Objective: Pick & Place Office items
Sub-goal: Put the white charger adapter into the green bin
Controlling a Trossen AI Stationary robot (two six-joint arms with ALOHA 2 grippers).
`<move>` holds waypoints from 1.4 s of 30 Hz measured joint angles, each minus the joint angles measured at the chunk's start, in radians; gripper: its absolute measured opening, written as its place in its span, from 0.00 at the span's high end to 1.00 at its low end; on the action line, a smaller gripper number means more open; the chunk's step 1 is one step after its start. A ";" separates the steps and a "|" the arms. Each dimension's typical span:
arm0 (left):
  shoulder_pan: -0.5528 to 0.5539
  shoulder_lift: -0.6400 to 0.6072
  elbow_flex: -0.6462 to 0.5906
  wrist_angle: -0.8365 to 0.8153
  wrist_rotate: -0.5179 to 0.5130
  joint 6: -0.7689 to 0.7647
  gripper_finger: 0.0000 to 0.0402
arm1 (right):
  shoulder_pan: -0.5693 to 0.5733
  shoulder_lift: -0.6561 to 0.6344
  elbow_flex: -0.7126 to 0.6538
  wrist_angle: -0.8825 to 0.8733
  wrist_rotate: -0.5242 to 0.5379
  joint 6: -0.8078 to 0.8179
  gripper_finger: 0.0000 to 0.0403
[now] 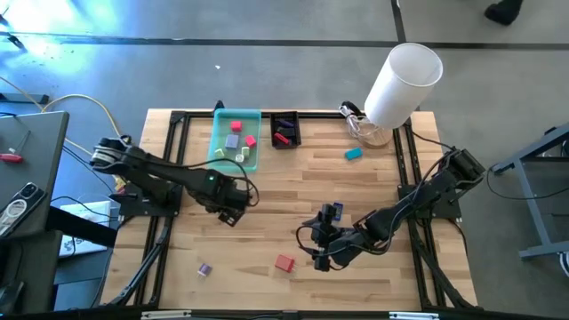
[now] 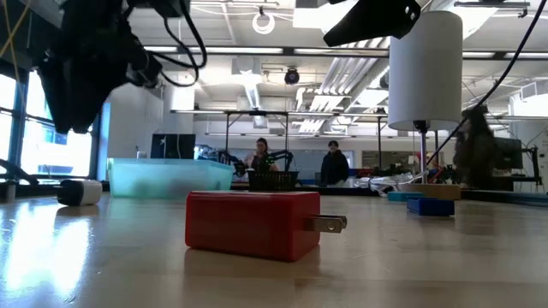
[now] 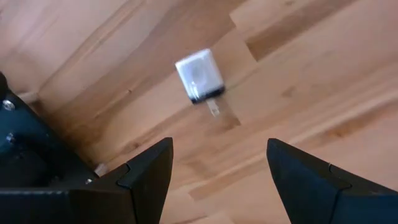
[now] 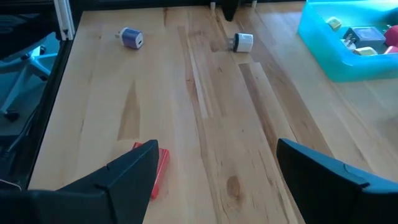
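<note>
A white plug-like piece (image 3: 200, 76) lies on the wooden table, right below my left gripper (image 3: 217, 168). That gripper points down, open, above the piece and apart from it; in the high view my left gripper (image 1: 233, 210) hides the piece. A red blocky piece (image 1: 284, 263) with two metal prongs (image 2: 330, 224) lies near the front edge. My right gripper (image 4: 214, 171) hangs open just right of it, slanting down, touching nothing. A small purple piece (image 1: 204, 268) lies front left and a blue piece (image 1: 354, 153) far right. Several pieces lie in the teal tray (image 1: 222, 153).
A small black tray (image 1: 294, 132) with a red piece stands right of the teal tray at the far edge. A large white cylinder (image 1: 404, 84) stands at the far right beside a clear container (image 1: 369, 133). Black frame rails (image 1: 169, 160) run along both sides.
</note>
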 joint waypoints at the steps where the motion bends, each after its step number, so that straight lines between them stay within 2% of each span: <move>1: 0.007 0.015 0.000 0.000 -0.001 0.010 0.37 | 0.000 0.000 0.000 0.000 -0.002 -0.001 0.22; 10: 0.099 0.103 -0.015 0.015 0.010 0.146 0.38 | 0.000 0.000 0.000 -0.001 -0.002 -0.005 0.22; 16: 0.154 0.105 -0.073 0.058 0.009 0.202 0.46 | 0.000 0.000 -0.006 0.001 -0.006 -0.005 0.22; 23: 0.153 0.105 -0.121 0.150 0.037 0.217 0.52 | 0.000 -0.001 -0.051 0.026 -0.007 0.003 0.22; 27: 0.136 0.105 -0.122 0.166 0.000 0.208 0.52 | 0.000 -0.001 -0.063 0.059 -0.007 0.002 0.22; 37: 0.132 0.105 -0.125 0.169 0.003 0.124 0.52 | 0.000 -0.001 -0.065 0.080 -0.007 -0.004 0.22; 42: 0.132 0.105 -0.166 0.183 0.010 0.075 0.52 | 0.000 -0.001 -0.065 0.081 -0.010 -0.004 0.22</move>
